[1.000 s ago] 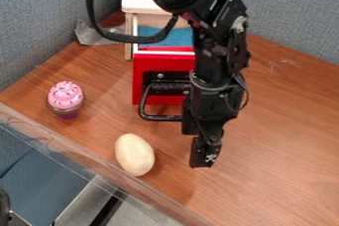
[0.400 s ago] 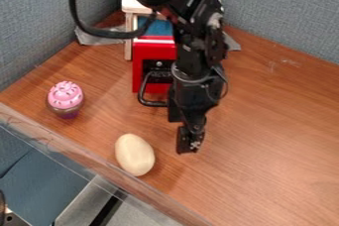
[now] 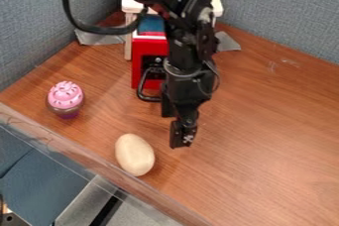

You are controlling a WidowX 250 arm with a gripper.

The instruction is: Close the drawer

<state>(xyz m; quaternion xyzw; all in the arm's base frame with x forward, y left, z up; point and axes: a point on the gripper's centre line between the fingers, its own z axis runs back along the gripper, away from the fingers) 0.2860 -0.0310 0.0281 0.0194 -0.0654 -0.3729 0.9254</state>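
Well, the gripper [image 3: 183, 138] hangs before the part-open drawer [image 3: 148, 48], jaws spread or pressed together, I can't tell

A robotics lab or similar test space, judging by a black jointed robot arm [image 3: 189, 54] with a thick black cable [image 3: 86, 28] looping beside it, over a wood-grain tabletop [image 3: 265, 136]. Blue-grey fabric panels [image 3: 285, 12] wall in the far and left sides (the woven sort found around office cubicles). Pieces of silvery-grey tape [image 3: 228, 42] lie on the wood near the panels. A pink-topped toy cupcake [image 3: 65, 96] and a pale egg-shaped object [image 3: 134, 154] sit out like props. A clear strip [image 3: 86, 155] edges the near left side.
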